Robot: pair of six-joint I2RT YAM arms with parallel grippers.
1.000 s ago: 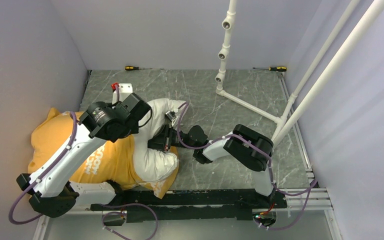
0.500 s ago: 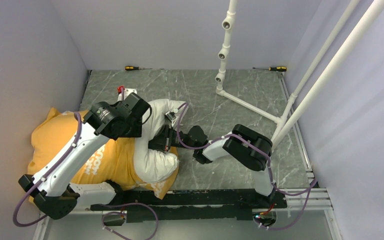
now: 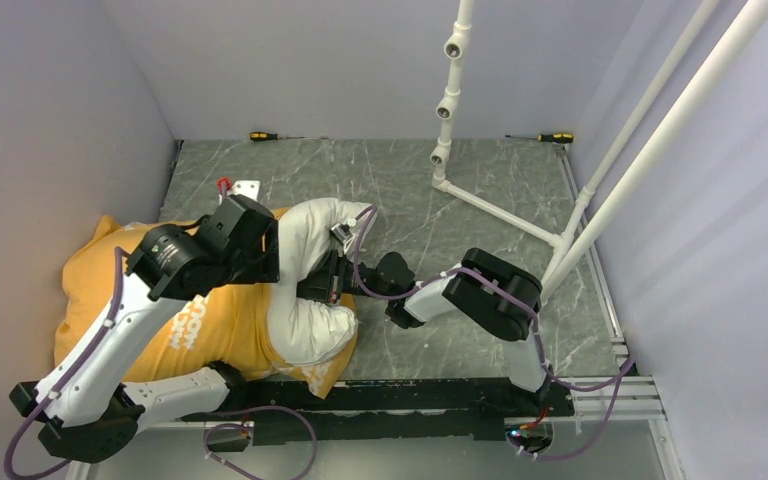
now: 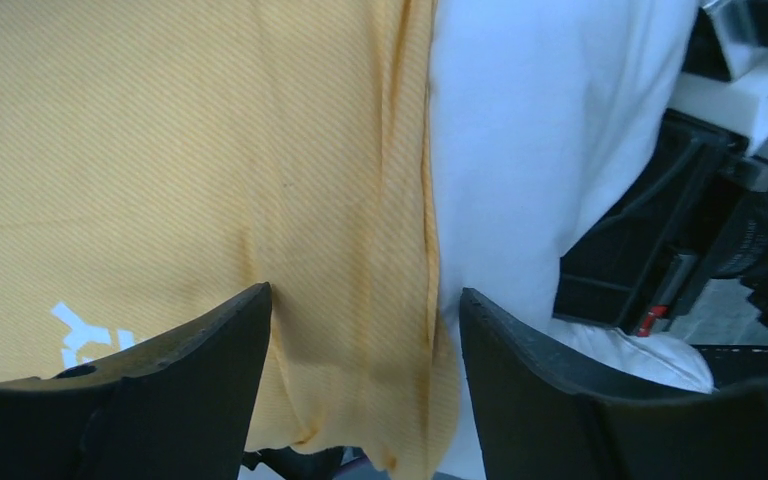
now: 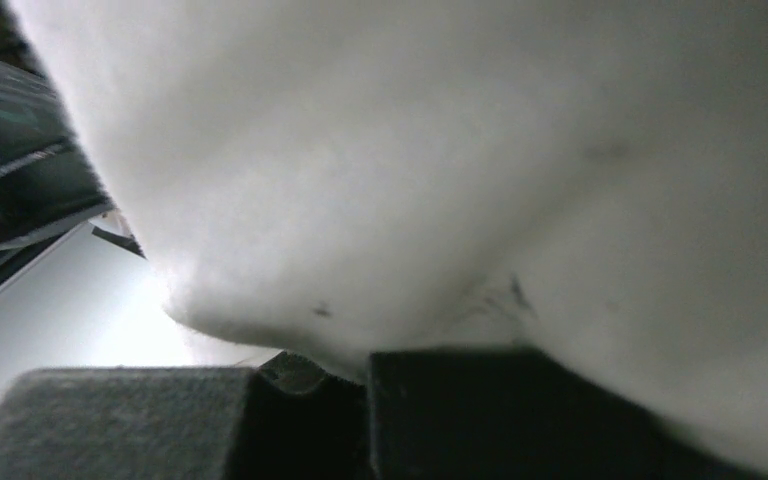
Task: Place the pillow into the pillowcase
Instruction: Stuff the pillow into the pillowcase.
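The grey marbled desk point(image 3: 410, 190) carries everything at its near left side, where the pillowcase point(image 3: 90, 270) lies stuffed and plump against the wall. The pillow point(image 3: 305, 300) is mostly inside it; only its right end sticks out of the mouth, white and puffy, curling up towards the back of the desk. To my eye the pillow is light and very squashy, so it will give under any push and spring back rather than slide. It is best shoved at the bare end, not squeezed in the middle. The case looks like thin, limp cloth that bunches easily, and its hem at the mouth is the sensible place to take hold and draw it over. The right claw point(image 5: 310, 375) is buried in the waist of the exposed pillow, closed tight with what looks like a pinch of white fabric puckered into it. The left claw point(image 4: 360, 300) stands wide and holds nothing. It hangs just over the mouth of the case, with the orange hem point(image 4: 428, 200) running between its fingers and the white pillow just beside its right finger.
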